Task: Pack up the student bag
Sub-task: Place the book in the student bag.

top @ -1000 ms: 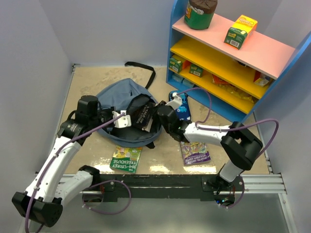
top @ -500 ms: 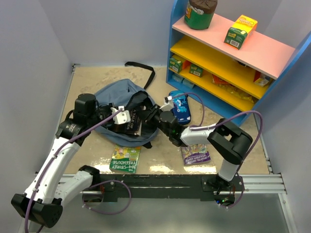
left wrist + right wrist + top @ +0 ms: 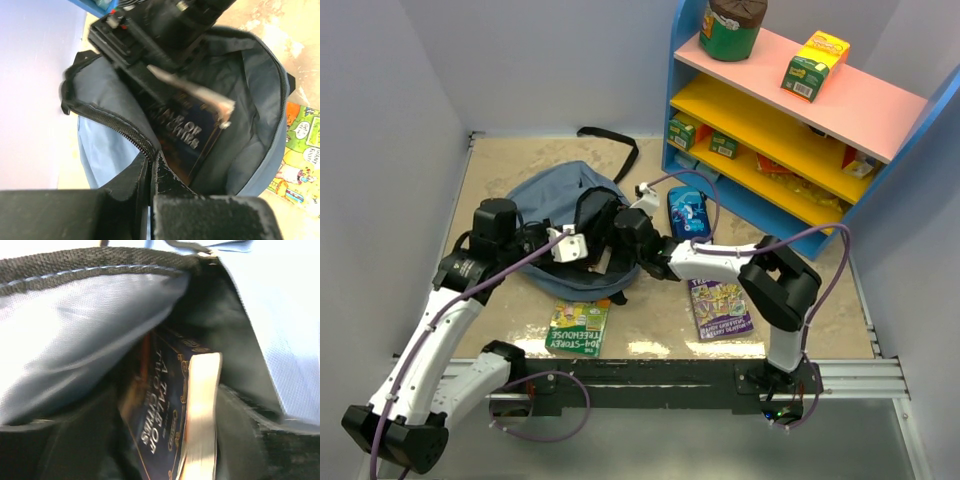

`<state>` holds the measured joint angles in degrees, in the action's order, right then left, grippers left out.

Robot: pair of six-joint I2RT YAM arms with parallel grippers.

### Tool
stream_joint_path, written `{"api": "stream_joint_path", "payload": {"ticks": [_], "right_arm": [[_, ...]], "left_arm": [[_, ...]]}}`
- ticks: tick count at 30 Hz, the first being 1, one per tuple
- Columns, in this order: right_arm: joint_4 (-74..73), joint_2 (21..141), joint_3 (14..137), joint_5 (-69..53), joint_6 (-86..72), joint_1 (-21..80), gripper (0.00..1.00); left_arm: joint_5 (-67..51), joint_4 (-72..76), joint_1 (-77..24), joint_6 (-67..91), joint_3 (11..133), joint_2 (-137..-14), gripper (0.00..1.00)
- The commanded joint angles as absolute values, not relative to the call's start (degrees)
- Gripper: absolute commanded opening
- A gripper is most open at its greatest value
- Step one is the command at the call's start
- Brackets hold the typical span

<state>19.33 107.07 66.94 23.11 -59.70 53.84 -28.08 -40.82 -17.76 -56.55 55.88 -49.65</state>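
Observation:
The slate-blue student bag [image 3: 555, 195] lies on the table with its mouth held open. My left gripper [image 3: 586, 252] [image 3: 150, 172] is shut on the bag's zipper edge [image 3: 125, 132]. My right gripper [image 3: 610, 228] [image 3: 167, 440] reaches into the opening. Its jaws stand wide apart on either side of a dark book [image 3: 165, 410] [image 3: 185, 142] titled "A Tale of Two Cities". That book rests inside the bag, page edge [image 3: 202, 405] up. In the left wrist view the right gripper's black body [image 3: 150, 30] hangs over the book.
A green book [image 3: 578, 327] lies near the bag's front edge and a purple book [image 3: 720, 305] lies to the right. A dark-blue pencil case [image 3: 688, 213] sits by the coloured shelf unit [image 3: 790, 150], which holds boxes and a tin. The bag's black strap [image 3: 615, 140] trails behind.
My right arm has pushed left and deeper into the bag with the dark book, and its jaws have widened. The left gripper has kept its hold on the zipper edge.

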Motion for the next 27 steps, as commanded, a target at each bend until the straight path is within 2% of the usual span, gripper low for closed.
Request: {"api": "stream_joint_path", "payload": {"ticks": [1,2,4,7,10,13,19,27], "right_arm": [[17.2,96.5,62.8,26.1,-52.8,53.9,0.95],[16.4,94.9,62.2,26.2,-49.4,54.0,0.99],[13.1,91.8,62.7,27.8,-44.8,54.9,0.99],[4.9,88.9,64.7,38.1,-35.0,62.9,0.99],[-4.7,89.8,65.2,45.1,-33.9,71.5,0.99],[-1.3,88.5,60.1,45.6,-29.6,81.9,0.98],[5.9,95.0,59.8,44.6,-18.0,90.9,0.95],[15.6,102.8,61.0,43.6,-8.5,93.3,0.99]], "left_arm": [[-25.0,-31.7,-17.9,-53.4,53.9,-49.6,0.0],[-23.9,-30.6,-17.9,-52.7,53.6,-50.2,0.0],[-20.9,-28.8,-18.0,-49.3,54.2,-52.7,0.0],[-19.0,-28.5,-17.9,-45.3,56.2,-56.2,0.0],[-19.3,-28.2,-18.0,-43.9,56.8,-57.0,0.0],[-19.1,-26.3,-17.9,-42.5,55.7,-56.1,0.0],[-18.1,-26.6,-17.9,-40.4,56.0,-55.7,0.0],[-17.7,-26.9,-17.9,-38.4,56.7,-54.9,0.0]]}}
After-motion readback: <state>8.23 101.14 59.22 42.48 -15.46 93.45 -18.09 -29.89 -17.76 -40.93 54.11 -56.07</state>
